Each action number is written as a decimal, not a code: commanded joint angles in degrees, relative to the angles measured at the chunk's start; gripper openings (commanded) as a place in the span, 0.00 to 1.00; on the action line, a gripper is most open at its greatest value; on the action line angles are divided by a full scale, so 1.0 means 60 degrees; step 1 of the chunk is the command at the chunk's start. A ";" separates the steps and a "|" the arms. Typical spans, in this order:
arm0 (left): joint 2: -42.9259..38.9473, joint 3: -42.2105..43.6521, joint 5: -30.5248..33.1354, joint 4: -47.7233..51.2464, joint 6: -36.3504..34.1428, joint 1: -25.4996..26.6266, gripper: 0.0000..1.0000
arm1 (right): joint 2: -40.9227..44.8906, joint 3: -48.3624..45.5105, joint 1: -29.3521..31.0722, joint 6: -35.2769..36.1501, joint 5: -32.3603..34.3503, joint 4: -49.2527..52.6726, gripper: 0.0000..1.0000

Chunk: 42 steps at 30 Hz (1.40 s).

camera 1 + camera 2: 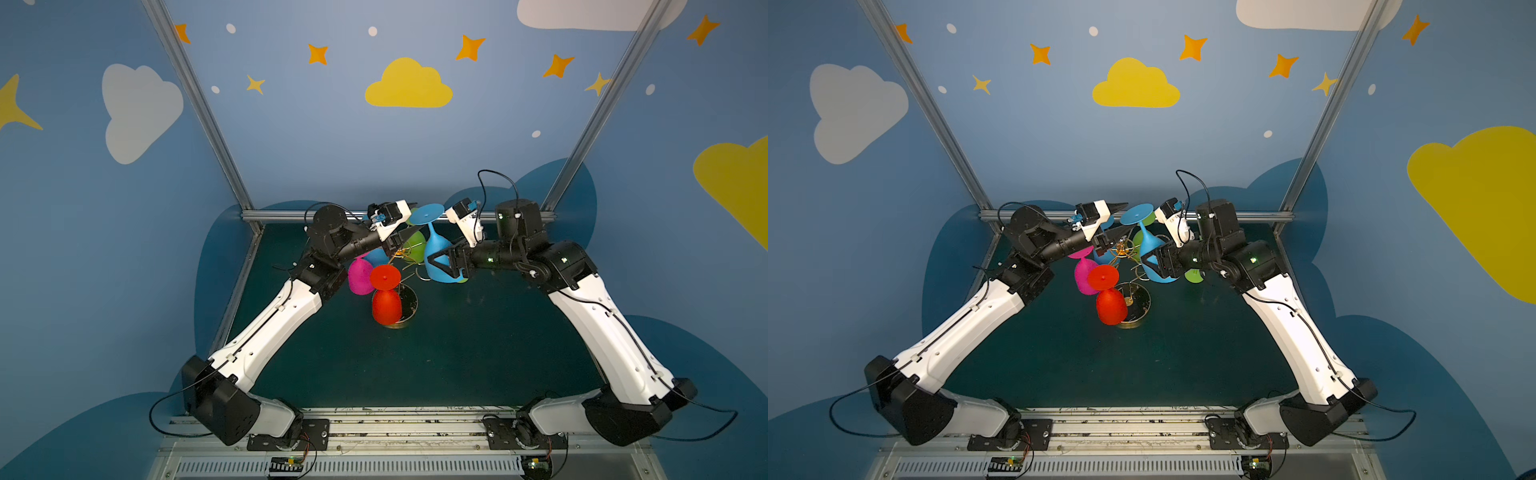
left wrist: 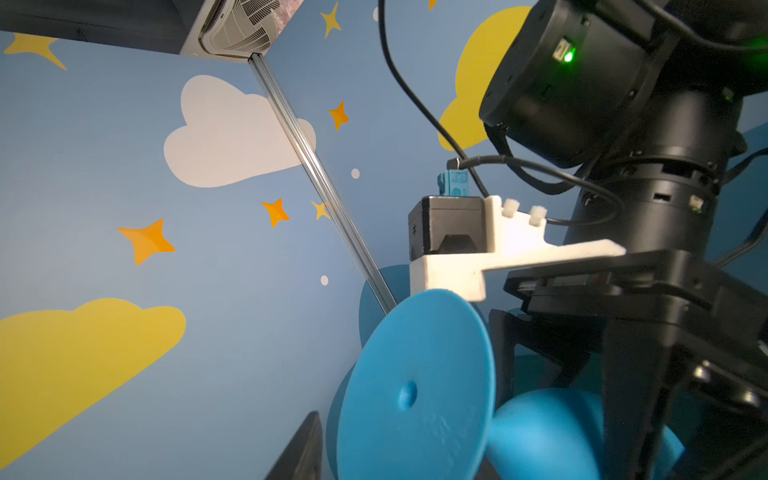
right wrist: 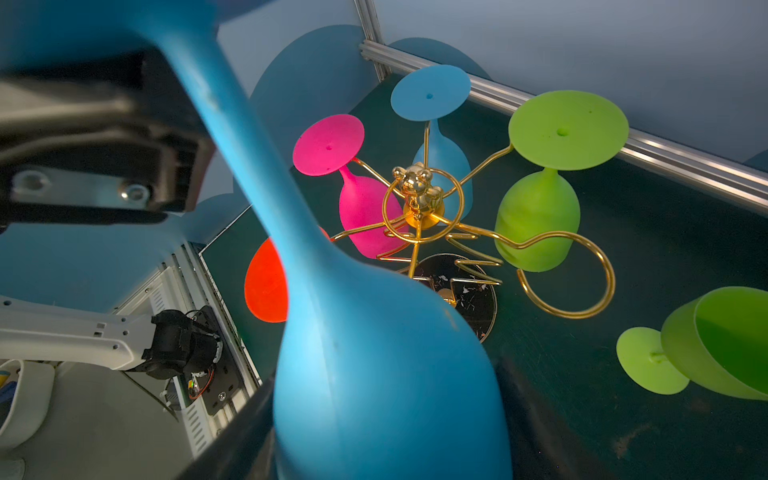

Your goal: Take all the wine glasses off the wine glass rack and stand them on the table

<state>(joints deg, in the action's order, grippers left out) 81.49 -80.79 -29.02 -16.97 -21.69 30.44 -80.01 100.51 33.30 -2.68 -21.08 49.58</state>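
Bright glasses crowd the gold wine glass rack (image 3: 417, 193). From the left, a pink glass (image 1: 359, 276), a red glass (image 1: 386, 305), a second blue glass (image 3: 430, 93) and a hanging green glass (image 3: 538, 216) dangle upside down from its wire arms. To their right, the blue wine glass (image 1: 434, 247) is held tilted with its foot uppermost, apparently clear of the empty loop (image 3: 569, 315) beside it.

The step in hand looks like passing that glass to the left pincer. It is best done by bringing the foot and stem between the left pincer's jaws, closing them, then letting go with the right.

The left pincer (image 1: 1115, 222) hangs by the crown of the rack, its jaws partly apart with nothing visibly between them. Whether a fingertip brushes the blue foot cannot be told. The right pincer (image 1: 438, 270) is clamped around the bowl of the blue wine glass, its jaws spread wide to take that girth.
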 commanded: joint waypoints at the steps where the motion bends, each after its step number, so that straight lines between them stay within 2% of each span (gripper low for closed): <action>1: 0.0041 -0.0219 -0.0130 0.0086 -0.0152 0.0040 0.37 | -0.0070 0.0379 0.0076 0.0062 -0.0104 0.0232 0.24; 4: 0.0040 -0.0205 -0.0089 0.0025 -0.0207 0.0061 0.13 | -0.0089 0.0402 0.0101 0.0052 -0.0104 0.0233 0.24; 7: -0.0029 -0.0135 -0.0091 -0.0131 -0.0193 0.0083 0.11 | -0.0067 0.0394 0.0106 0.0028 -0.0160 0.0176 0.26; 9: -0.0062 -0.0101 -0.0066 -0.0184 -0.0186 0.0098 0.11 | -0.0056 0.0415 0.0114 -0.0021 -0.0167 0.0117 0.31; 14: -0.0098 0.0121 0.0252 -0.0393 -0.0012 0.0098 0.05 | 0.0286 0.0112 0.0080 -0.0284 -0.0096 -0.0566 0.70; 16: -0.0159 0.0260 0.0524 -0.0488 0.0301 0.0098 0.03 | 0.0580 -0.0173 0.0043 -0.0456 -0.0126 -0.1105 0.76; 22: -0.0384 0.0840 0.1392 -0.0597 0.1850 0.0084 0.03 | 0.1732 -0.1411 -0.0415 -0.1243 -0.0606 -0.3257 0.81; 28: -0.0484 0.1251 0.1818 -0.0503 0.3294 0.0069 0.03 | 0.2935 -0.2614 -0.1331 -0.2233 -0.1334 -0.4909 0.81; 34: -0.0588 0.1362 0.1910 -0.0427 0.3956 -0.0004 0.03 | 0.3979 -0.3434 -0.2009 -0.2484 -0.1004 -0.4899 0.81; 42: -0.0631 0.1366 0.1862 -0.0379 0.4211 -0.0077 0.03 | 0.4708 -0.4286 -0.2179 -0.2692 -0.0527 -0.4563 0.77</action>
<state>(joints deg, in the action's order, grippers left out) 79.66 -72.73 -18.15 -18.04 1.80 30.26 -52.10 75.79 20.43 -17.89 -25.76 22.11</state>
